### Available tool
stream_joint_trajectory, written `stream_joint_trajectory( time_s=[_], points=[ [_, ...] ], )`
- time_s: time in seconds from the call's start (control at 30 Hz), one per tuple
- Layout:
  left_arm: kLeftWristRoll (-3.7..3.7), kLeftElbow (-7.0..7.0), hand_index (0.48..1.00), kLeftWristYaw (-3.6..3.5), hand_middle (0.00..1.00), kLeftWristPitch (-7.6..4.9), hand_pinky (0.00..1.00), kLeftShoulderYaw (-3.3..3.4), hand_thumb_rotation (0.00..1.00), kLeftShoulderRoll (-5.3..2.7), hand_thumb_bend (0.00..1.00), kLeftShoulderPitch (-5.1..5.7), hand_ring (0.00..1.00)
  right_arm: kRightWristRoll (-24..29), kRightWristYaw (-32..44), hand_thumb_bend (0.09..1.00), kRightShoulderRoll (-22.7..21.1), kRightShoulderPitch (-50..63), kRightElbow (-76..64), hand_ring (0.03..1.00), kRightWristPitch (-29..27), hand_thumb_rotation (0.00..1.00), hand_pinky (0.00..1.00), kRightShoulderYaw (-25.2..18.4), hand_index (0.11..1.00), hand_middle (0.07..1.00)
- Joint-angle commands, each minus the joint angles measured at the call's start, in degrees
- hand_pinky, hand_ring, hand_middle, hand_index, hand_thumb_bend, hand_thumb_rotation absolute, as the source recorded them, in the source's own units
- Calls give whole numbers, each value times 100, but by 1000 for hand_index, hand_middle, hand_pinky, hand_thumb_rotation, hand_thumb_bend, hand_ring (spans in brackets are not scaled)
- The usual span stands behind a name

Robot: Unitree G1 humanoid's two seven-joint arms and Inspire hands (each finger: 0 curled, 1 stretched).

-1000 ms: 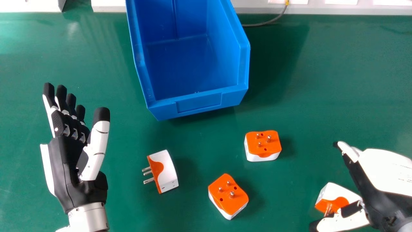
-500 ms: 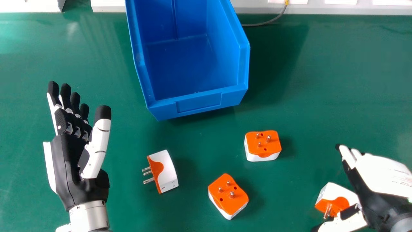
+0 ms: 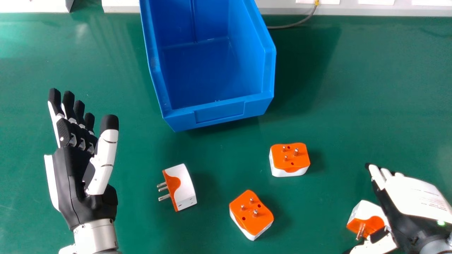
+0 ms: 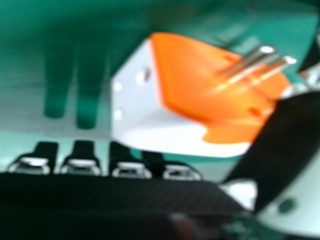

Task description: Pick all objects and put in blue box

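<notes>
My left hand (image 3: 76,173) is at the left of the head view, fingers straight, holding nothing. At the lower right my right hand (image 3: 406,201) is open, its thumb in front of an orange and white plug adapter (image 3: 367,219). In the right hand view this adapter (image 4: 190,95) lies between the straight fingers and thumb of my right hand (image 4: 120,192); contact is unclear. Three more adapters lie on the table: one on its side (image 3: 180,187), one pins up at lower centre (image 3: 250,215), one pins up right of centre (image 3: 289,158). The blue box (image 3: 219,112) holds nothing visible.
The green table (image 3: 370,88) extends around the box and adapters. Along the far edge runs a white ledge (image 3: 282,6), with a grey cable (image 3: 295,24) coming down behind the box's right side.
My right hand has moved slightly down and its fingers show more spread in the head view. The left hand shifted right a little, then back left. The adapters stay where they were.
</notes>
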Motion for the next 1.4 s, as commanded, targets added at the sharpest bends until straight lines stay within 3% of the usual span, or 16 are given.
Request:
stream_joint_trajectory(
  time_s=[0.0,0.07,0.27,0.4,0.6,0.77,0.9,1.2,1.23,1.37],
  points=[
    [49,-124,1000,-28,1000,0,1000,-18,401,-87,609,-63,1000,51,-23,1000,-117,-127,51,1000,69,320,999,3,1000,1000],
    [27,-115,1000,-47,1000,-12,1000,-24,401,-84,608,-75,1000,85,-72,1000,-143,-169,118,1000,108,316,1000,28,1000,1000],
    [65,-138,1000,-5,1000,-22,1000,-16,403,-92,604,-58,1000,154,-132,1000,-260,-250,301,1000,151,295,1000,83,1000,1000],
    [9,-160,1000,-37,1000,-24,1000,-21,405,-102,603,-32,1000,141,-194,1000,-325,-255,377,1000,187,280,1000,131,1000,1000],
    [8,-168,1000,-39,1000,-25,1000,-11,403,-90,600,-6,1000,133,-207,1000,-351,-338,556,1000,314,257,1000,244,1000,1000],
    [96,-166,1000,27,1000,-47,1000,10,402,-96,603,3,1000,131,-301,1000,-378,-358,700,1000,361,231,1000,327,1000,1000],
    [53,-209,1000,12,1000,-9,1000,-9,404,-127,607,16,1000,118,-313,1000,-425,-371,816,1000,387,205,1000,405,1000,1000],
    [121,-213,1000,74,1000,-21,1000,-8,405,-141,615,15,1000,110,-72,1000,-460,-370,696,998,694,176,986,504,996,999],
    [133,-214,1000,87,1000,-18,1000,-7,406,-140,617,14,1000,116,-51,1000,-441,-380,684,973,747,169,933,510,977,983],
    [119,-188,1000,95,1000,-30,1000,2,406,-139,617,-7,1000,95,107,1000,-425,-415,612,973,981,169,933,574,977,983]
  ],
)
